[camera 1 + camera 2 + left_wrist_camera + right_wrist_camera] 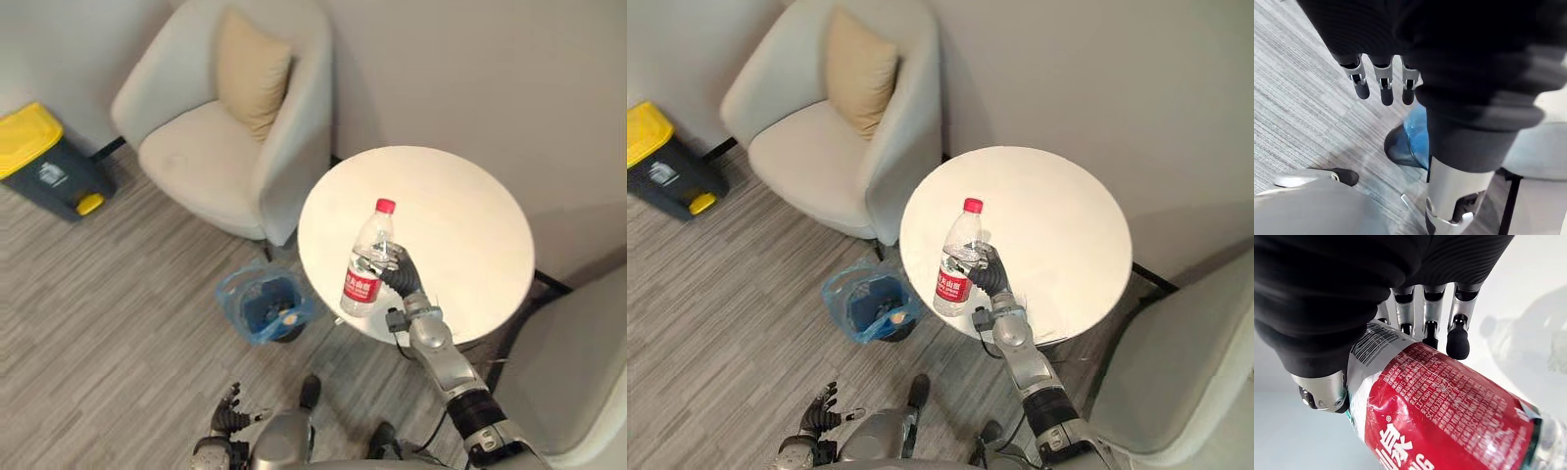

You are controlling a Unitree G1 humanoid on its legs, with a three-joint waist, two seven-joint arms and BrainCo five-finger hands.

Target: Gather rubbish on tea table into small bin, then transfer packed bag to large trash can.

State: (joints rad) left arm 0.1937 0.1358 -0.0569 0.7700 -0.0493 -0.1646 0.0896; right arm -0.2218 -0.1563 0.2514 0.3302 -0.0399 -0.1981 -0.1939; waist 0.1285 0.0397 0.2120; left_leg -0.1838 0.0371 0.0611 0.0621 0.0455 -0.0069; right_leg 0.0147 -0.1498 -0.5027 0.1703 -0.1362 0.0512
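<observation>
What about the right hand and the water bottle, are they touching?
Touching. The right wrist view shows the right hand's fingers curled against the water bottle, gripping its side.

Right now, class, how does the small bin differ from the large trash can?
The small bin is open-topped and lined with a blue bag; the large trash can is dark grey with a yellow lid, shut. The small bin stands beside the table; the large trash can stands by the wall, past the armchair. Both stand on the floor.
</observation>
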